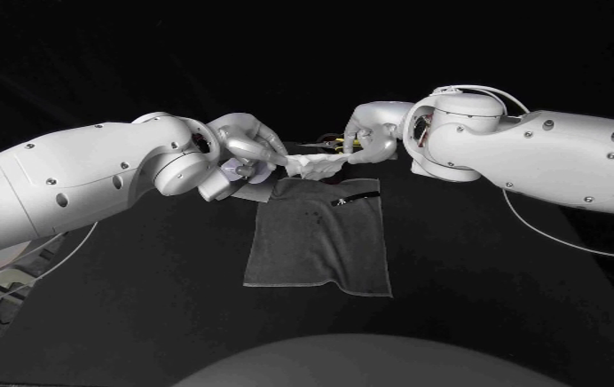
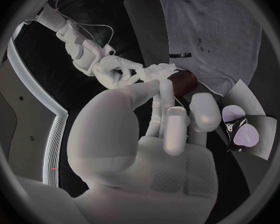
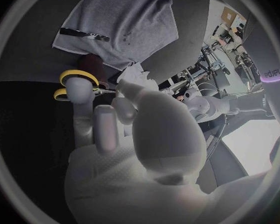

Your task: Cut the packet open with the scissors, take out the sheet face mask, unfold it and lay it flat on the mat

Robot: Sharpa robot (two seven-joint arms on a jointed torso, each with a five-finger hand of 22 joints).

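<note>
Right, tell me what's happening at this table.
The robot's left hand and right hand both hold the white sheet mask between them, above the far edge of the grey mat. The mask is bunched up, not yet unfolded or laid flat. The packet lies by the mat's corner near the left hand, the yellow-handled scissors on the table near the right hand, and a dark strip on the mat.

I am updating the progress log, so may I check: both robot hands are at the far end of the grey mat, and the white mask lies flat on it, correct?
Not quite: the mask does not lie flat on the mat; it is bunched up, held between the left robot hand and the right robot hand at the mat's far end. The head view shows this.
</note>
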